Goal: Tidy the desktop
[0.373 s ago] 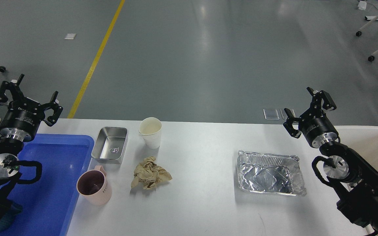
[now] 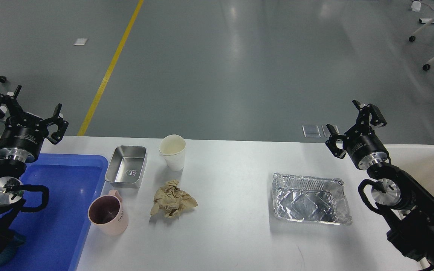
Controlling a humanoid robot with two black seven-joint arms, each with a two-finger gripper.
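Note:
The white desktop (image 2: 232, 195) holds a steel rectangular container (image 2: 126, 166), a white paper cup (image 2: 173, 152), a crumpled brown paper ball (image 2: 172, 199), a pink mug (image 2: 109, 216) and a crinkled foil tray (image 2: 310, 198). My left gripper (image 2: 25, 105) is open and empty, raised above the far left end over the blue tray. My right gripper (image 2: 354, 118) is open and empty, raised above the desktop's far right edge, right of the foil tray.
A blue plastic tray (image 2: 66, 210) lies at the left, the mug touching its right rim. A cream-white bin (image 2: 428, 165) stands at the right behind my right arm. Grey floor with a yellow line lies beyond the table.

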